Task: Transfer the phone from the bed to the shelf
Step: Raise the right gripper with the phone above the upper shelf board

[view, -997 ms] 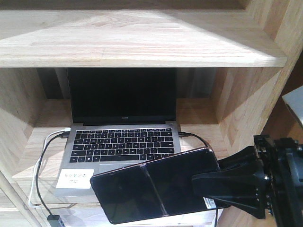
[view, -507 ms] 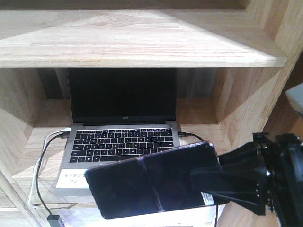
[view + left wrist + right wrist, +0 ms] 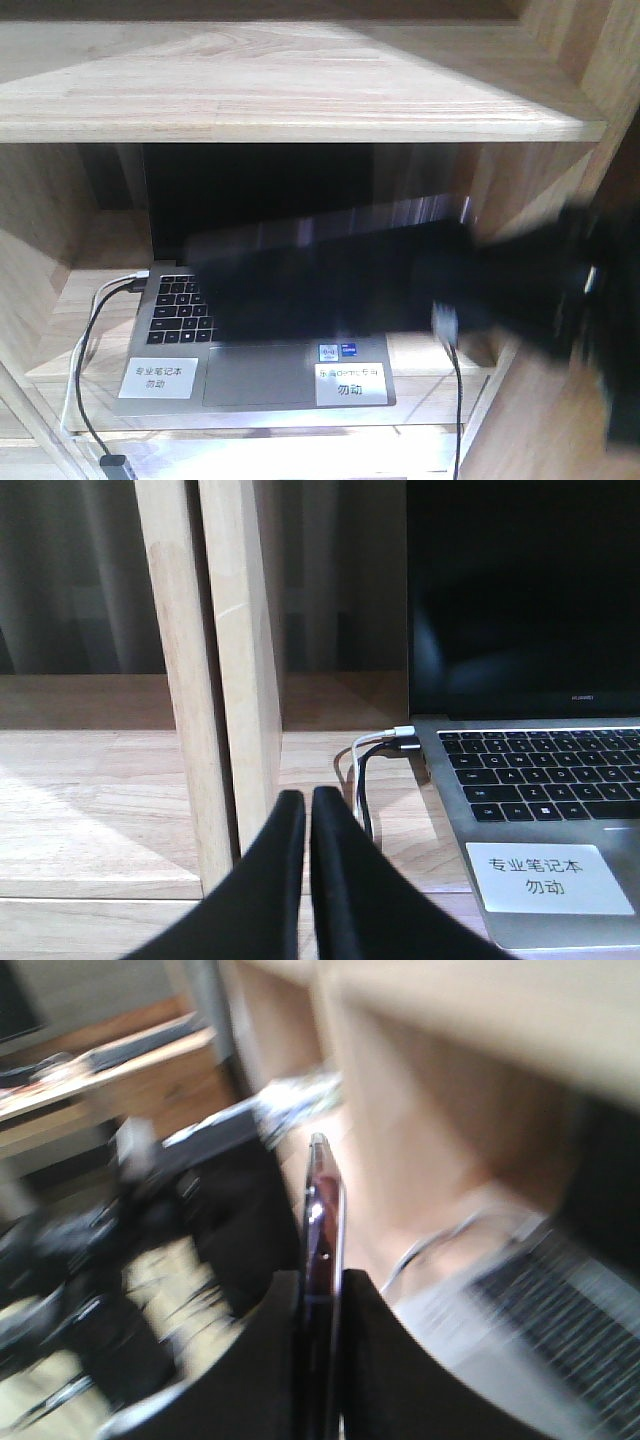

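Pale wood planks of the shelf (image 3: 300,100) frame a lower bay holding an open grey laptop (image 3: 250,375), its dark screen and much of its keyboard hidden behind a smeared black shape in the front view. At far left, a white cable (image 3: 85,350) and a black cable (image 3: 90,400) loop down from the laptop's side, cut off at the bottom edge. A white label (image 3: 548,877) on the palm rest reads 专业笔记本 勿动; a second label (image 3: 350,385) to its right is only partly legible, ending 勿动. Faint lettering under the screen in the left wrist view is too small to read. The left gripper (image 3: 308,810) hangs before an upright shelf post, its black fingers pressed together on nothing. Across the middle, the phone (image 3: 330,280) is a motion-blurred dark slab in the air above the keyboard, its crease and sticker impossible to make out. The right gripper (image 3: 322,1290) is clamped on the phone, seen edge-on between both fingers, pinkish rim showing; everything around it is blurred
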Controlling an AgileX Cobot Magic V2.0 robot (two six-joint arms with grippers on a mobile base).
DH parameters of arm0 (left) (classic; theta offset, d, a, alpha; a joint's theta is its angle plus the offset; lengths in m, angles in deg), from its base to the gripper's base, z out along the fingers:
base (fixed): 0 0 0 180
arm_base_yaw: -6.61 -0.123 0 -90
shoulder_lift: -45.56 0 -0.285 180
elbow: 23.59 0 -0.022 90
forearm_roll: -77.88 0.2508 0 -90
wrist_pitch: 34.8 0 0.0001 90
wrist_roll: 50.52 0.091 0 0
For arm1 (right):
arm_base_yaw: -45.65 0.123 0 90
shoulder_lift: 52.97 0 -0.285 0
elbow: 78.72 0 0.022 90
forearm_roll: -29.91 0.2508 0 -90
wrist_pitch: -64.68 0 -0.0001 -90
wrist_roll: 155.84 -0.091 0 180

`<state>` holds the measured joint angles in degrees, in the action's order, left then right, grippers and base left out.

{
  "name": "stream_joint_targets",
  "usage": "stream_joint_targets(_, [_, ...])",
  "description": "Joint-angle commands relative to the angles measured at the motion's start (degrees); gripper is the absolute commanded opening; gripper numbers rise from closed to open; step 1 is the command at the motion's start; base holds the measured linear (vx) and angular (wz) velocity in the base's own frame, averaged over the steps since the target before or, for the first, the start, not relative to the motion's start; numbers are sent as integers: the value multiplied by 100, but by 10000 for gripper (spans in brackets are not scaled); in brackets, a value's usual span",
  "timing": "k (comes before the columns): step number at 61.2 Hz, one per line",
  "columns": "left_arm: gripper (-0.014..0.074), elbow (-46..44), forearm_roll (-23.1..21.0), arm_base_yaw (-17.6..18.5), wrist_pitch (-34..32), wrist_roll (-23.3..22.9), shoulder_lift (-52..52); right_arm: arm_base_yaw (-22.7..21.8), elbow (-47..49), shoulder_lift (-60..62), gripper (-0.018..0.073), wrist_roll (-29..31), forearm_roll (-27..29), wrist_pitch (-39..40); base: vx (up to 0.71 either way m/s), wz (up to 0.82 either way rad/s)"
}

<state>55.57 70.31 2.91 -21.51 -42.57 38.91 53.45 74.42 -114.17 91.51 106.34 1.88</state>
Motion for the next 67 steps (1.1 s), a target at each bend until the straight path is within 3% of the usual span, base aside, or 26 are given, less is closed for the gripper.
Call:
stream_joint_targets(1, [1,14,-36,-6,-420,-22,33,-23,543,-110,-4,63,490,256,0,0])
stream_joint_targets(22, [1,14,-36,-6,-420,-22,33,57,2119,-1230,-4,5,532,280,0,0])
stream_joint_targets(36, [1,14,-36,-6,-420,-22,33,951,3564,-2310,-4,-222,177,808,0,0])
stream_joint_targets(67, [1,14,-36,-6,-420,-22,33,2114,6001,-4472,-4,-395,64,2268,0,0])
